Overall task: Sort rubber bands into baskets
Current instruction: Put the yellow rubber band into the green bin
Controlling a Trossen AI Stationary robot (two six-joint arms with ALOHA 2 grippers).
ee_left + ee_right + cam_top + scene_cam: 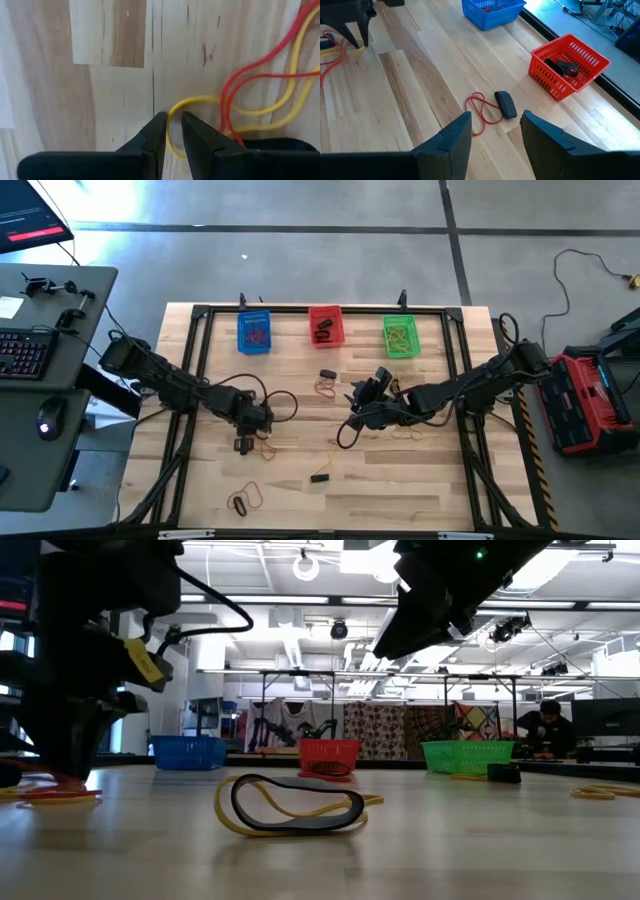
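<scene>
Yellow rubber band [200,102], left pincer [173,131] straddling

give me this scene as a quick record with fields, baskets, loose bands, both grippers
blue basket: far side of table, red bands inside
red basket: middle of the row, black bands inside
green basket: right of the row, yellow bands inside
left gripper: down at the table, fingers narrowly apart around a yellow band, tangled with a red band
right gripper: open, holding nothing, above mid table
ahead of right gripper: black band beside a red loop
</scene>
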